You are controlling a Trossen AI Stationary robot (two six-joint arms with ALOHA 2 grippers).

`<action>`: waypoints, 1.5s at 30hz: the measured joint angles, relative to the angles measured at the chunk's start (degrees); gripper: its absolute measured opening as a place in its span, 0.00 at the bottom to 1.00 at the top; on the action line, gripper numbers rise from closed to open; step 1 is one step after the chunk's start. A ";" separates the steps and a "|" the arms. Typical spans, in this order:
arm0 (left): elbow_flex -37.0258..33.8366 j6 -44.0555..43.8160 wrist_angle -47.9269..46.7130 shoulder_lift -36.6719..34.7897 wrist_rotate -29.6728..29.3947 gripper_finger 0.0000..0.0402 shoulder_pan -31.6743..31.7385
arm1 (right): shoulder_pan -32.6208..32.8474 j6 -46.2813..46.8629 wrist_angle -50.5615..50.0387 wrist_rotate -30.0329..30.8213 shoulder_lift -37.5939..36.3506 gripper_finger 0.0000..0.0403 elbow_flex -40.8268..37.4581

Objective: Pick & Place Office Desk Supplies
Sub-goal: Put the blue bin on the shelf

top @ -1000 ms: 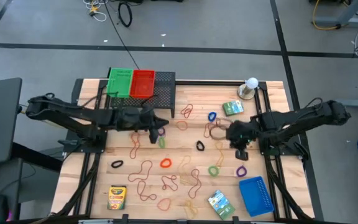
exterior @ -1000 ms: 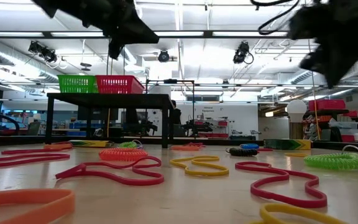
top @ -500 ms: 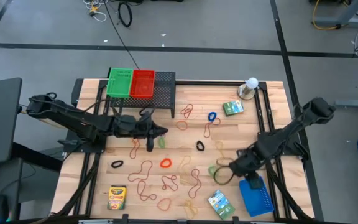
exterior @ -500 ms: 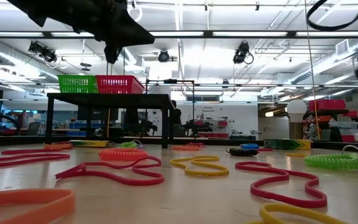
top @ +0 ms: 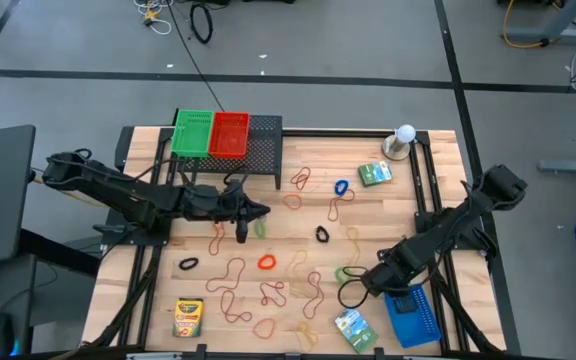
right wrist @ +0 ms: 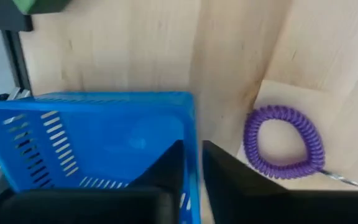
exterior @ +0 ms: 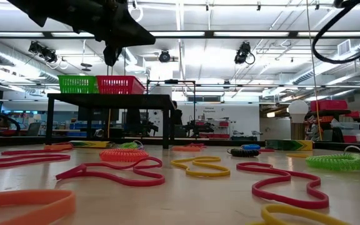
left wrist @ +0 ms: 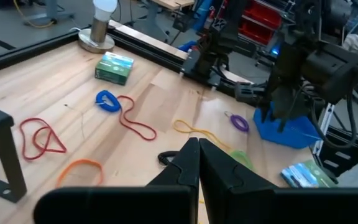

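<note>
Right wrist view puts a purple coiled band (right wrist: 284, 143) flat on the wood just beside the corner of the blue basket (right wrist: 73, 143), apart from its wall. Your right gripper (right wrist: 192, 149) hangs right over that basket's rim, and its fingers are nearly shut, though whether they are released or clenching on something you cannot tell; no band shows between them.

If the purple band is your next pick, I'd judge it best to shift off the rim first and come down square over the coil, one finger inside the loop and one outside. It lies close to the basket wall, so leave room there or the outer finger may catch the plastic and shove the basket.

In the high view the rest of the supplies lie scattered over the table: a green band (top: 343, 272) near the right gripper (top: 373, 283), red and orange loops across the middle, a crayon box (top: 188, 317) at the near left, and green packets (top: 350, 325) by the basket and near the white ball.

Your left gripper (top: 251, 210) hovers over the table's left middle with its fingers (left wrist: 219, 171) clenched together on nothing. Spread them before you lower onto a band; thin loops slip out from under closed tips.
</note>
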 joint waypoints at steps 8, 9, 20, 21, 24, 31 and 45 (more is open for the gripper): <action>0.02 -0.83 -0.08 -0.15 -1.60 0.02 -0.41 | -2.67 2.26 -8.39 1.77 -4.14 0.03 7.31; 0.04 0.09 -0.23 -0.23 -1.53 0.02 -0.69 | -3.95 2.30 -10.86 3.13 -4.70 0.03 9.64; 0.09 6.36 -3.68 -2.46 -7.40 0.02 -4.77 | -31.66 -7.98 -9.71 12.29 2.76 0.03 29.75; 0.09 6.41 -4.69 -3.13 -8.44 0.02 -5.13 | -33.68 -10.41 -8.82 12.33 4.83 0.03 30.98; 0.09 7.06 -6.09 -5.07 -9.40 0.02 -5.99 | -38.28 -16.69 -7.24 12.36 12.49 0.03 35.49; 0.09 6.55 -9.85 -8.66 -9.39 0.02 -8.42 | -42.30 -25.29 -5.17 12.40 26.64 0.03 47.43; 0.07 5.91 -10.98 -9.40 -10.48 0.02 -12.00 | -41.85 -28.00 2.94 16.90 32.05 0.06 50.24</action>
